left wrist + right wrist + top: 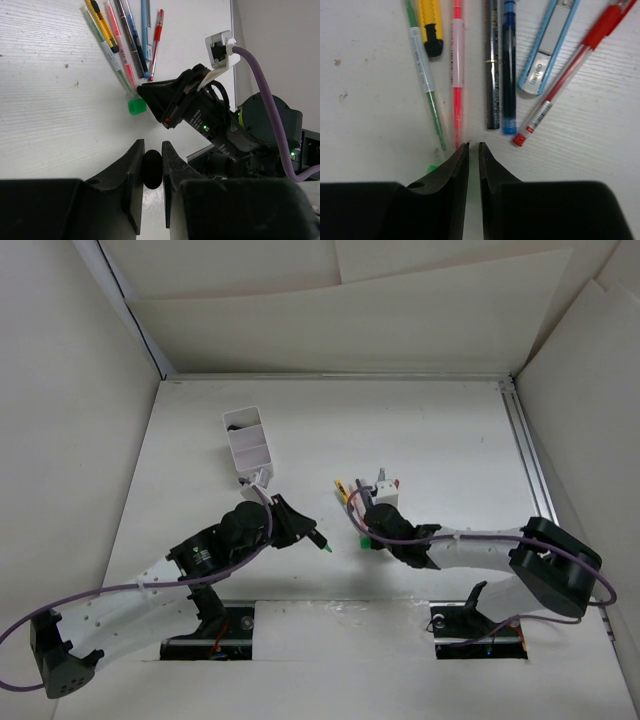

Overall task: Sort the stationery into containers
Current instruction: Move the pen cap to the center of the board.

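My left gripper is shut on a stubby black highlighter. Its green tip sticks out over the table, right of the left arm. The white three-compartment container stands behind it. Several stationery items lie fanned out before my right gripper: a green pen, a yellow cutter, a pink pen, a black pen, a blue pen and a red pen. The right jaws stand almost together, nothing between them, their tips at the pink pen's end.
A light blue cutter lies between the blue and red pens. A small green cap sits on the table beside the right gripper. White walls enclose the table on three sides. A metal rail runs along the right edge.
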Controlling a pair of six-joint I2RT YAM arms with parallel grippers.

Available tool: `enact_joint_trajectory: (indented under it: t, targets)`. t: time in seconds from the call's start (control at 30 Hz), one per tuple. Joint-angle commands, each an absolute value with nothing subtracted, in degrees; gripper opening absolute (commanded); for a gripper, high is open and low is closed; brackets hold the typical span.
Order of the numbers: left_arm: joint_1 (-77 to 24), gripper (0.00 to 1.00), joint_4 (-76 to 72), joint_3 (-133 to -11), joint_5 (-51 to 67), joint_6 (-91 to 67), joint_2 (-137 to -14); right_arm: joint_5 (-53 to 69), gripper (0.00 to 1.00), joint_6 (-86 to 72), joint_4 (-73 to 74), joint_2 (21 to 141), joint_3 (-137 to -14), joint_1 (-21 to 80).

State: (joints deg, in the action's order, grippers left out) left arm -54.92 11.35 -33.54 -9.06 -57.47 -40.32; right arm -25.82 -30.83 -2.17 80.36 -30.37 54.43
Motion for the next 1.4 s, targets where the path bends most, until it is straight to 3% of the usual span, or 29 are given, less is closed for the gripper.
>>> enact_joint_trajectory:
  t: [0.0, 0.17, 0.6, 0.7, 0.83, 0.87, 0.97, 1.2, 1.37]
  targets:
    - [-54.9, 0.0, 8.8, -35.5, -8.8, -56.6, -40.0, -22.2, 0.19, -29.8, -9.7, 81.3, -29.0, 54.3]
    - [-54.9, 0.0, 9.9, -36.0, -8.8, -56.6, -40.0, -20.9, 0.11, -32.2, -9.8, 78.9, -26.1, 55.5]
    - [-54.9, 0.0, 9.4, -36.0, -8.8, -56.6, -40.0, -21.6, 0.12, -40.8, -4.6, 72.7, -22.6, 64.2]
    - [-54.9, 0.0, 9.4, -36.0, -8.8, -56.6, -39.5, -22.3, 0.19, -40.8, -3.7, 71.7, -24.3, 65.5]
    - [-54.9, 0.0, 9.4, -36.0, -8.8, -56.6, -39.5, -26.8, 0.39, -36.2, 3.1, 65.2, -27.7, 65.5]
    - [-54.9, 0.0, 9.4, -36.0, -8.8, -56.6, -38.9, -27.6, 0.5, -35.5, 7.4, 64.1, -28.6, 65.5]
    - [-54.9, 0.0, 9.4, -35.5, -8.8, -56.6, -38.4, -28.1, 0.67, -33.3, 13.0, 60.8, -30.4, 65.5]
    - [-54.9, 0.0, 9.4, -35.5, -8.8, -56.1, -37.4, -21.2, 0.72, -36.0, 24.9, 62.2, -33.7, 65.5]
    - [-54.9, 0.0, 10.5, -36.0, -9.8, -56.1, -36.7, -17.6, 0.77, -33.8, 22.0, 64.5, -33.1, 65.5]
